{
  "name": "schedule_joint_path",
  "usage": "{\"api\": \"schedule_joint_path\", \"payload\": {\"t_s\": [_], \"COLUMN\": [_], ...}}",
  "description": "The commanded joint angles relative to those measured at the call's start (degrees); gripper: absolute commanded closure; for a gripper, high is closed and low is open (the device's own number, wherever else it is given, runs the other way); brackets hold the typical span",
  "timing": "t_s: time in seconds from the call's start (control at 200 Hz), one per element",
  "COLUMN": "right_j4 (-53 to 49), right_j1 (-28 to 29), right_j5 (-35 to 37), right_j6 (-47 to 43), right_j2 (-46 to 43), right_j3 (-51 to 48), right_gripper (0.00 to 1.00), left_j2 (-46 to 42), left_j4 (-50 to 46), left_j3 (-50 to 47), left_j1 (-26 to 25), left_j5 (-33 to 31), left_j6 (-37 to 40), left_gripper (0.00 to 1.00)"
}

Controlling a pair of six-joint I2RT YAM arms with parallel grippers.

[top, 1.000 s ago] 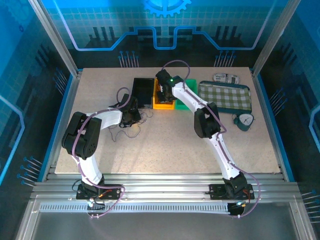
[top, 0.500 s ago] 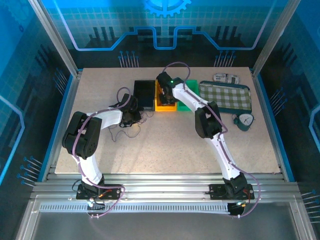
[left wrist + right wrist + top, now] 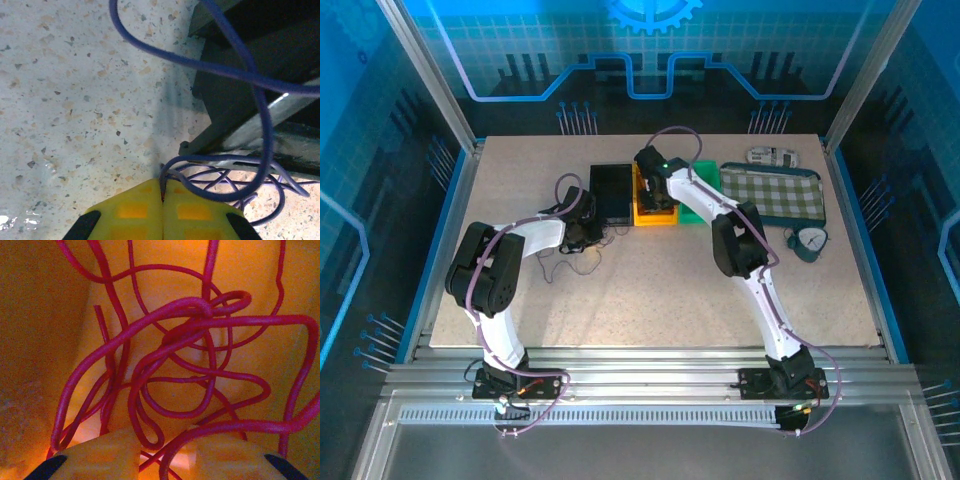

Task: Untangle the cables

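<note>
Several red cables (image 3: pixel 190 335) lie in tangled loops on the floor of the orange bin (image 3: pixel 45 315). My right gripper (image 3: pixel 165 445) is down inside that bin (image 3: pixel 656 212), its yellow fingers open, with a red loop lying loosely in the gap. Thin blue cables (image 3: pixel 220 70) curl on the table beside the black bin (image 3: pixel 250 75). My left gripper (image 3: pixel 162 192) is shut on one blue cable at the bunch's edge. From above, the left gripper (image 3: pixel 582 232) sits just left of the black bin (image 3: pixel 613 192), and dark wires (image 3: pixel 570 262) trail toward the near side.
A green bin (image 3: pixel 705 166) stands right of the orange one. Further right lie a green checked pouch (image 3: pixel 770 193), a small round clock (image 3: pixel 808 241) and a white object (image 3: pixel 772 156). Metal frame posts edge the speckled tabletop (image 3: pixel 650 300).
My right gripper's fingers have parted over the red cables, and its wrist and the bins have shifted slightly right. The left arm has stayed still.
</note>
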Motion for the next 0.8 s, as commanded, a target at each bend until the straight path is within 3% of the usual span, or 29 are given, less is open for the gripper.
{"api": "schedule_joint_path", "payload": {"t_s": [0.0, 0.796], "right_j4": [1.27, 4.45], "right_j1": [-0.50, 0.60], "right_j5": [-1.59, 2.40], "right_j6": [-0.81, -1.07], "right_j2": [-3.23, -9.67], "right_j3": [-1.20, -3.07], "right_gripper": [0.68, 0.55], "left_j2": [1.62, 1.97], "left_j4": [-1.42, -1.35], "left_j3": [0.92, 1.23], "left_j1": [-0.25, -0.30], "left_j5": [2.13, 2.79], "left_j6": [1.38, 1.51], "left_gripper": [1.00, 1.00]}}
